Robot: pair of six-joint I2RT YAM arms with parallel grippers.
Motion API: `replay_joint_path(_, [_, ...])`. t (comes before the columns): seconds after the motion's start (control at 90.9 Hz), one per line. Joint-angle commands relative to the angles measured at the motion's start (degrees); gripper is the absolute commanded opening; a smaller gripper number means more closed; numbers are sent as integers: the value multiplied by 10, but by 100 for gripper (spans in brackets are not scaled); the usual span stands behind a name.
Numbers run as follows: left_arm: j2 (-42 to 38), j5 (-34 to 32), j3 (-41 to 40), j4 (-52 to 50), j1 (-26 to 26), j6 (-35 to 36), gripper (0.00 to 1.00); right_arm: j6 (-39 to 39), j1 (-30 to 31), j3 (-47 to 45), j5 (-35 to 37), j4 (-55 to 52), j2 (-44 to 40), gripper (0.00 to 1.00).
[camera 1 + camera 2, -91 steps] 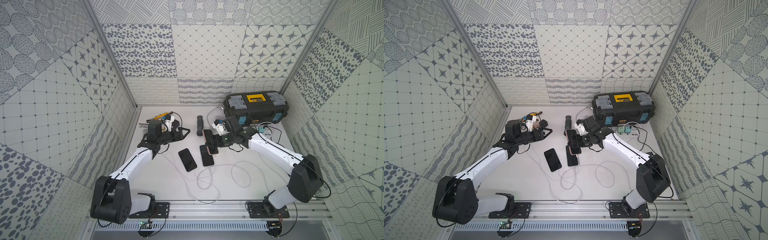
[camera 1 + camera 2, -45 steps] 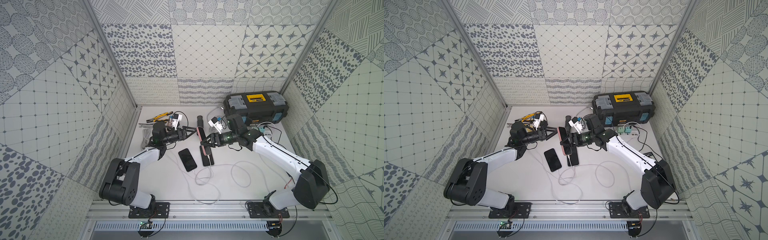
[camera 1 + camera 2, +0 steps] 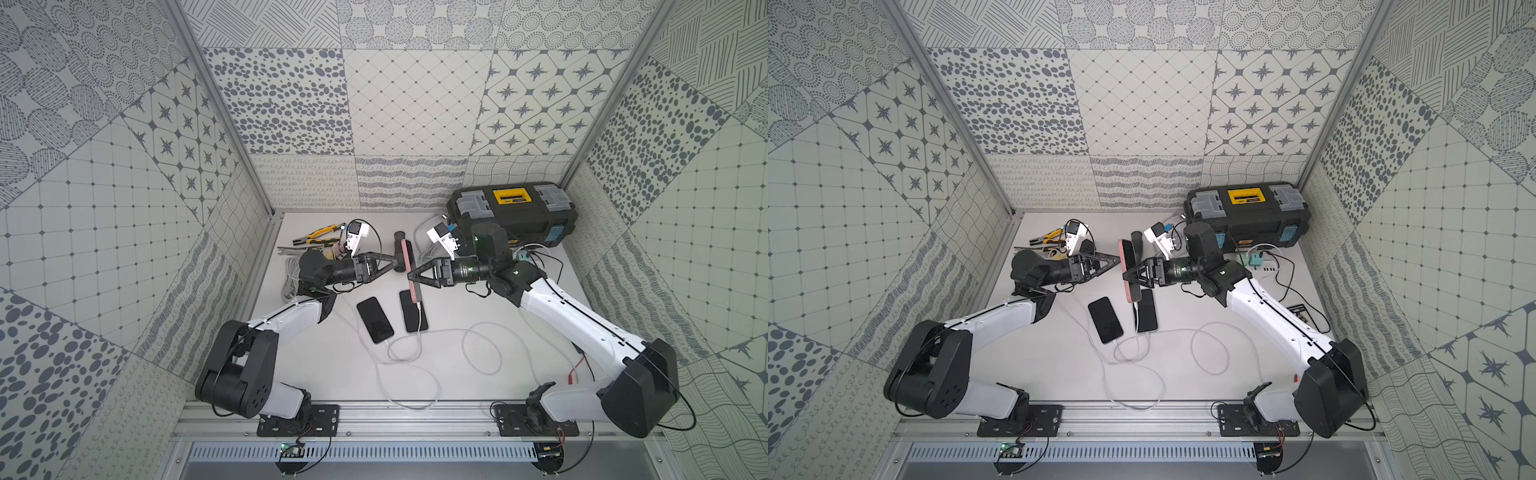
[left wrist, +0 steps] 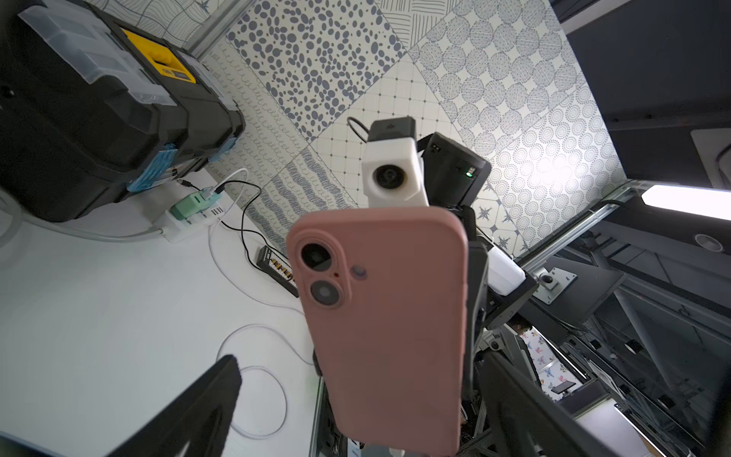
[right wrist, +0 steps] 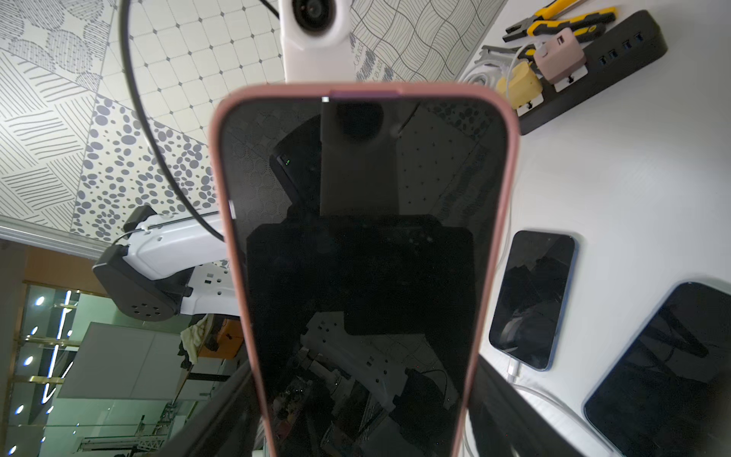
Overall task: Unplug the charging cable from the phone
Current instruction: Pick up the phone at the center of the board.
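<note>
- Above the middle of the flat white tabletop, we see the right gripper clamped across the pink-cased smartphone. It holds the phone clear of the surface, turned on its long side, with its thin edge towards the top cameras.
- In the right wrist view the phone's dark glass screen faces the right arm. In the left wrist view its pink back, with 2 camera lenses, faces the left arm.
- The left gripper hovers just behind that pink back, its black fingers spread wide and gripping nothing. We cannot tell whether a fingertip touches the case.
- The thin white charging cable hangs from the phone's front end, its plug seated there as far as we can see. It drops to the table and loops towards the front rail.
- 2 phones lie flat, screens up, under the raised one: a black glass-faced phone nearer the left arm, and a second black phone just beside it.
- A black plastic toolbox with a yellow handle sits in the back right corner.
</note>
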Motion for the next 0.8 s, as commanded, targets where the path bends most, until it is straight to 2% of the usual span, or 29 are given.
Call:
replay_joint_path(0.0, [-22, 29, -3, 76, -7, -24, 98, 20, -4, -6, -43, 81, -13, 63])
replay_joint_path(0.286, [-17, 29, 4, 76, -18, -28, 98, 58, 0, -33, -95, 154, -8, 64])
replay_joint_path(0.792, [0, 26, 6, 68, -22, -25, 98, 47, 26, -36, -89, 152, 5, 63])
